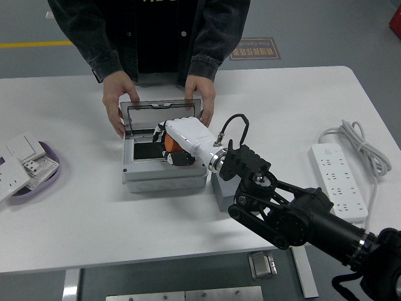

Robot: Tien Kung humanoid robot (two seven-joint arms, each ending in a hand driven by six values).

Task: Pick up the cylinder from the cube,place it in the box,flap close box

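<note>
While the white table (94, 213) fills most of the view, a person (150, 31) in a dark jacket stands at its far side, and both of the person's hands reach down to the grey box (164, 170) near the table's middle: one hand (119, 105) grips the left end of the raised clear lid (164, 113), the other hand (202, 100) grips its right end, so the lid stands nearly upright at the box's far edge. The robot's black right arm (294, 216) comes in from the lower right corner and ends in a white right hand (183, 139) that sits over the open box, its fingers curled round the orange cylinder (170, 145), which is held above the box's dark interior at its right part; whether the cylinder touches the bottom cannot be told. Just beside the box's right wall stands the grey cube (222, 194), partly hidden under the arm's wrist. A white power strip (341, 182) lies well to the right, its coiled cord (351, 135) gathered beyond it. At the left edge a purple tray (50, 172) holds white wall switches (22, 150), some overhanging its rim. A black cable (235, 125) loops up from the wrist
</note>
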